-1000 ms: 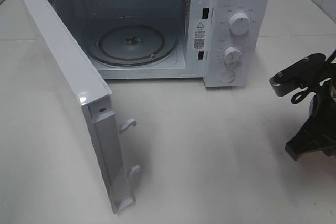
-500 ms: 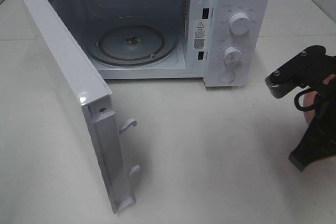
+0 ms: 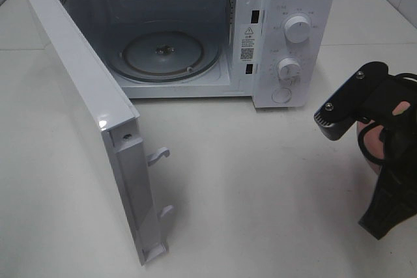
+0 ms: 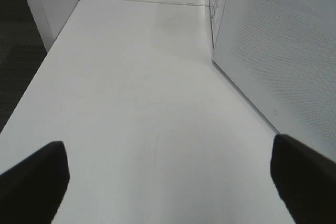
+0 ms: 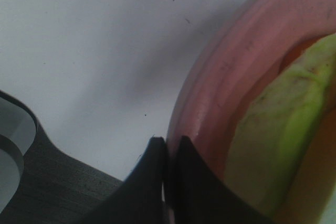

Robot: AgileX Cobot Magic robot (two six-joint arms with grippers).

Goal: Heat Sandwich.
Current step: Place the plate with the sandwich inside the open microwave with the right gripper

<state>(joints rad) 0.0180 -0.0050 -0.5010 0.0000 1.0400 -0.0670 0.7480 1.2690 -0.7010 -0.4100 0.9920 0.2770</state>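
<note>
Currently your white worktop (image 3: 260, 187) carries a white microwave (image 3: 319, 4) at the far side. Its door (image 3: 78, 96) is swung wide open toward the left and reaches out toward the near edge. Inside the cavity you can see the round glass turntable (image 3: 163, 53) with nothing on it. Your right arm (image 3: 391, 161) comes in at the right edge of the high view, out in front of the microwave's control panel and apart from it. Your right hand (image 5: 167, 148) is pinched closed on the rim of a round pink plate (image 5: 220, 77), the two black fingers pressed together with the rim between them. The sandwich (image 5: 273, 145) lies on that plate, its pale bread and yellow-green filling filling the corner of the wrist view. From above the arm hides it, and only slivers of pink show. You cannot tell from these views whether the plate rests on the worktop or hangs just clear of it. Your left hand (image 4: 168, 177) has its fingers spread fully apart and holds nothing, low over bare worktop just beside the door's dotted outer face. On the panel sit an upper knob (image 3: 298, 29), a lower knob (image 3: 288, 68) and a small round button (image 3: 281, 95).
</note>
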